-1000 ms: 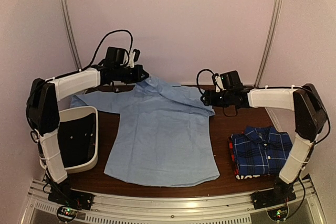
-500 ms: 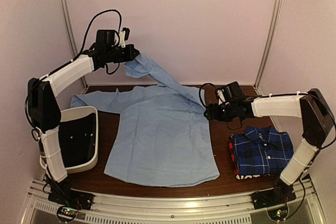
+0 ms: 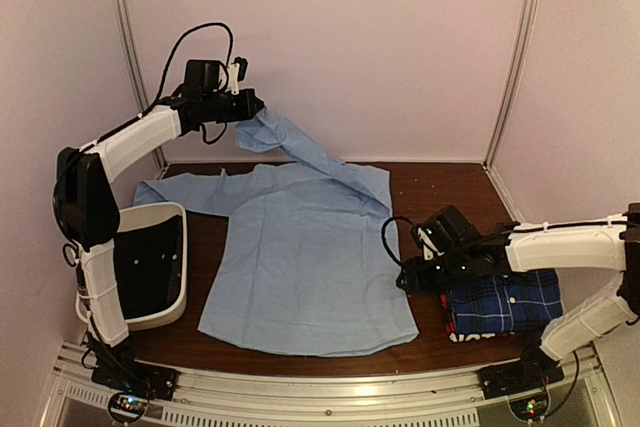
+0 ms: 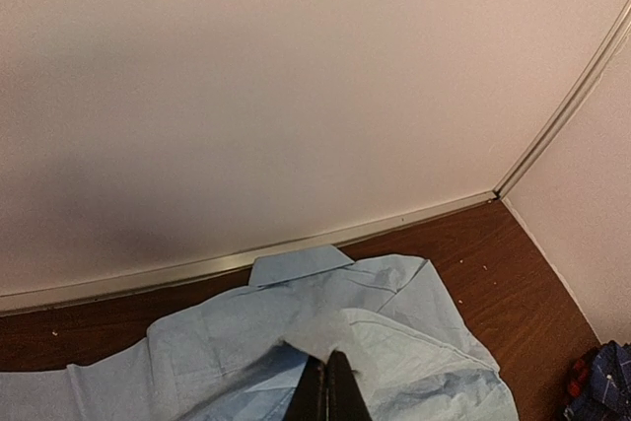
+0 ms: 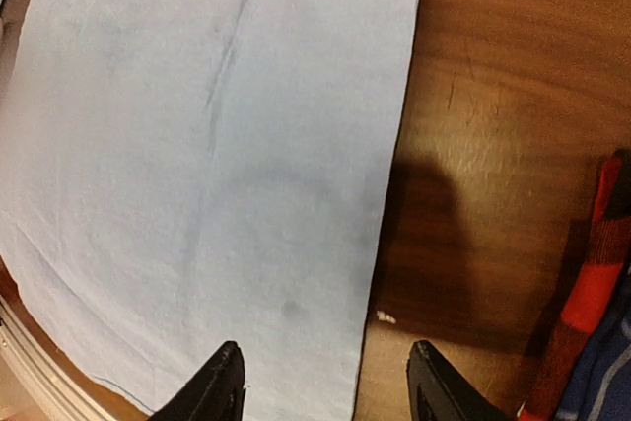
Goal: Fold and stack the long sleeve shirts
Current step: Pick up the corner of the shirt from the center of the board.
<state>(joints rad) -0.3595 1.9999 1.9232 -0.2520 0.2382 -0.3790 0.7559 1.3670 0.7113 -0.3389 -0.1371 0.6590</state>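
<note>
The left gripper [image 3: 250, 107], clamped on a sleeve [image 3: 300, 147] of the light blue shirt [image 3: 300, 267] spread on the table [image 3: 440, 187], now holds it high, while the right gripper [image 3: 405, 279], jaws apart and empty, has dropped to the shirt's right edge beside the folded plaid shirt [image 3: 510, 297], so a sleeve fold is probably starting.

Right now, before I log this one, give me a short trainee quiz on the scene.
1. True or false: the left end effector is shut on a sleeve of the plain light blue cloth shirt.
2. The right end effector hovers over: A) the white plastic bin B) the light blue shirt's edge C) the back wall.
3. Which garment is already folded?
Key: 1 true; 2 B; 3 the blue-and-navy plaid cloth shirt.
</note>
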